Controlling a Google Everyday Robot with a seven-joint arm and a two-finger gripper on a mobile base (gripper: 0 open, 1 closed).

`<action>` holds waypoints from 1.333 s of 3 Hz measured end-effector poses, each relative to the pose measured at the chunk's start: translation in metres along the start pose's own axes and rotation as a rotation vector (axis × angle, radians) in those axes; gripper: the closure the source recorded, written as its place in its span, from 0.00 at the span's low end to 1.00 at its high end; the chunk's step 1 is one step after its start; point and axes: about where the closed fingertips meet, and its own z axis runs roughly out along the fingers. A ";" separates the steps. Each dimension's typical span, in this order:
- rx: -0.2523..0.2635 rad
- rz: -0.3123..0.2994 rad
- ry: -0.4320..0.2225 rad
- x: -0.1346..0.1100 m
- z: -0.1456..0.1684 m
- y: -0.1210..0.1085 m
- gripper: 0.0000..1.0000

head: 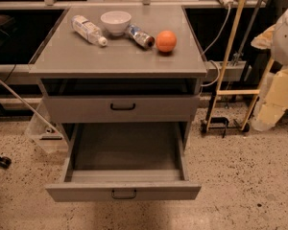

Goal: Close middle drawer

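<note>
The grey cabinet (pixel 120 63) stands in the middle of the camera view. The middle drawer (pixel 124 191) is pulled far out towards me. Its flat grey front has a small dark loop handle (pixel 124 194) at its centre, and its inside shows empty. Above it, the top drawer (pixel 122 108) with its own dark handle sits nearly flush with the cabinet. The lowest drawer is hidden under the open one. The gripper is in view. A pale, cream-coloured bulky shape (pixel 283 37) at the right edge is part of it.
On the cabinet top lie a plastic water bottle (pixel 88 29), a white bowl (pixel 116 22), a can on its side (pixel 140 37) and an orange (pixel 166 40). A yellow-framed trolley (pixel 230 95) stands to the right, and a clear bin (pixel 43 131) to the left. The floor is speckled.
</note>
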 end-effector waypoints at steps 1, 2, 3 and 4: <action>0.000 0.000 0.000 0.000 0.000 0.000 0.00; -0.016 -0.005 -0.020 -0.003 0.018 0.008 0.00; -0.081 -0.006 -0.085 -0.017 0.072 0.036 0.00; -0.166 0.004 -0.136 -0.018 0.142 0.074 0.00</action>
